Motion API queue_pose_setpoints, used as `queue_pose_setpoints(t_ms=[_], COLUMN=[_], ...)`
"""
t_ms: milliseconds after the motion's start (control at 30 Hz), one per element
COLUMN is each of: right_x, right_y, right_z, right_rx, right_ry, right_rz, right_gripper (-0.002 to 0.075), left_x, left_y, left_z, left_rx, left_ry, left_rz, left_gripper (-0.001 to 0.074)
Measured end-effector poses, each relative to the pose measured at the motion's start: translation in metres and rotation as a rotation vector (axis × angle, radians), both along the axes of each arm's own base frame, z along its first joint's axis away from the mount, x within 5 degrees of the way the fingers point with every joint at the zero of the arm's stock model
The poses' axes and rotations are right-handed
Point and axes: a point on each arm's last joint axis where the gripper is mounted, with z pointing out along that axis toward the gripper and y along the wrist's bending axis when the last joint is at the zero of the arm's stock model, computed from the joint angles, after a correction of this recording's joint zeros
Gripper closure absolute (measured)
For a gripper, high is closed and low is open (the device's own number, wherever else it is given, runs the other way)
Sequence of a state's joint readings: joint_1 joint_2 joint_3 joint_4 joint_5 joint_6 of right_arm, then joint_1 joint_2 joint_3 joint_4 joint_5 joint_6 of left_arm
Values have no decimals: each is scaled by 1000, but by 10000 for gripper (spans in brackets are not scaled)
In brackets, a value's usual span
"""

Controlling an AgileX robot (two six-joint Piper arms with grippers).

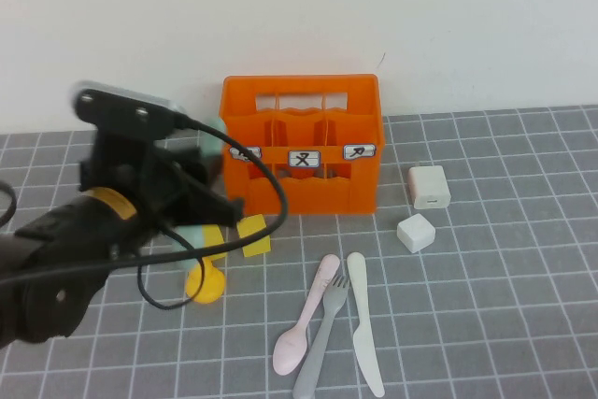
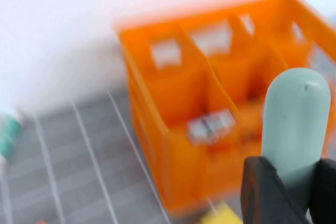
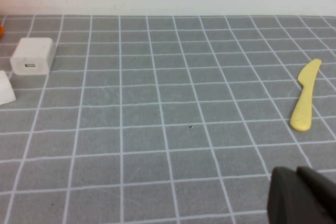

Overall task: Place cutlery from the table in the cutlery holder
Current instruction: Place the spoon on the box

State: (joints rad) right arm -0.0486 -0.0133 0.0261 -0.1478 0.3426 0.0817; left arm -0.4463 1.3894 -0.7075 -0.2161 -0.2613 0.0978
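Observation:
My left gripper (image 1: 210, 201) is shut on the pale green spoon (image 1: 200, 235) and holds it above the table, just left of the orange cutlery holder (image 1: 301, 151). In the left wrist view the spoon's handle (image 2: 295, 124) sticks up between my dark fingers (image 2: 262, 192), with the holder's compartments (image 2: 210, 103) close behind. The pink spoon (image 1: 304, 324), grey fork (image 1: 322, 343) and cream-white knife (image 1: 364, 334) lie side by side on the tiles in front of the holder. My right gripper (image 3: 303, 198) is out of the high view. It is shut and empty, low over bare tiles.
A white charger (image 1: 428, 187) and a white cube (image 1: 416, 232) sit right of the holder. A yellow block (image 1: 254, 236) and a yellow round object (image 1: 206, 283) lie under my left arm. A yellow knife (image 3: 304, 98) lies ahead of the right gripper.

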Motion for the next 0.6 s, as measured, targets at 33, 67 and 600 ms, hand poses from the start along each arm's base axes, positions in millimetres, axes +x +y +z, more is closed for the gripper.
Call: queue_pose_setpoints(t_ms=[33, 67, 600], right_x=[0, 0, 0], right_y=[0, 0, 0], right_z=[0, 0, 0], right_rx=[0, 0, 0], right_ry=[0, 0, 0], right_rz=[0, 0, 0], right_gripper=[729, 729, 729], left_x=[0, 1, 23], left_y=[2, 2, 5], left_z=[1, 3, 22], left_rx=[-12, -25, -245], left_ry=[-29, -61, -582], left_rz=[12, 21, 149], left_gripper=[578, 578, 578])
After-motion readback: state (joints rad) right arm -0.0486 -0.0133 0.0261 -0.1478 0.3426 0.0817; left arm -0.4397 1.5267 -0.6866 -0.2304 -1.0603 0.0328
